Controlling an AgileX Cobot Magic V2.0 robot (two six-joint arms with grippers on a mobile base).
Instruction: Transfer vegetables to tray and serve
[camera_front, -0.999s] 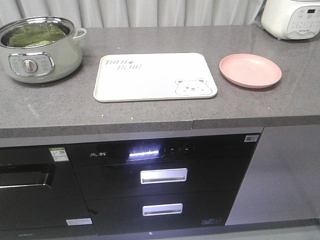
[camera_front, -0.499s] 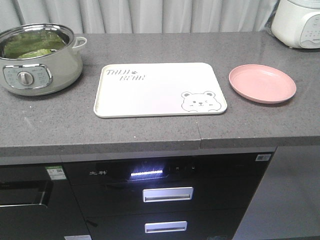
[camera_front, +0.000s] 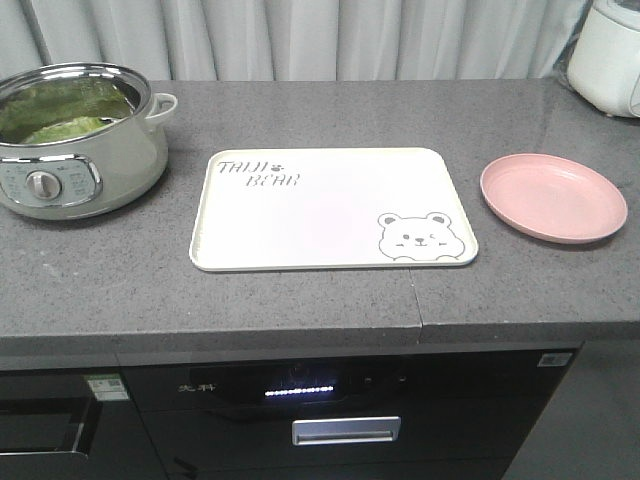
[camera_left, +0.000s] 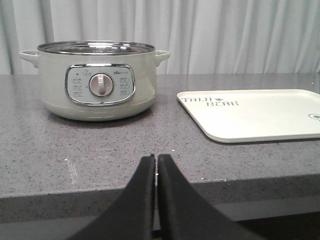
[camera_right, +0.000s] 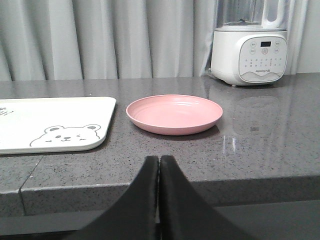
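Green leafy vegetables (camera_front: 60, 110) lie inside the pale-green electric pot (camera_front: 75, 140) at the counter's back left. The cream-white tray (camera_front: 300, 215) with a bear face lies bare in the middle of the counter; it also shows as the tray (camera_left: 260, 117) and the tray (camera_right: 50, 120). My left gripper (camera_left: 154, 157) is shut with nothing in it, low at the counter's front edge, facing the pot (camera_left: 100, 80). My right gripper (camera_right: 159, 159) is shut with nothing in it, at the front edge before the pink plate (camera_right: 174, 113).
A pink round plate (camera_front: 553, 196) sits right of the tray. A white blender-type appliance (camera_right: 250, 42) stands at the back right. Grey curtains hang behind the counter. Dark built-in appliances with a lit panel (camera_front: 298, 390) sit below the counter edge.
The front view has closed in on the counter and shifted left: pot, tray and plate sit lower and larger, and the drawers below have mostly dropped out of frame.
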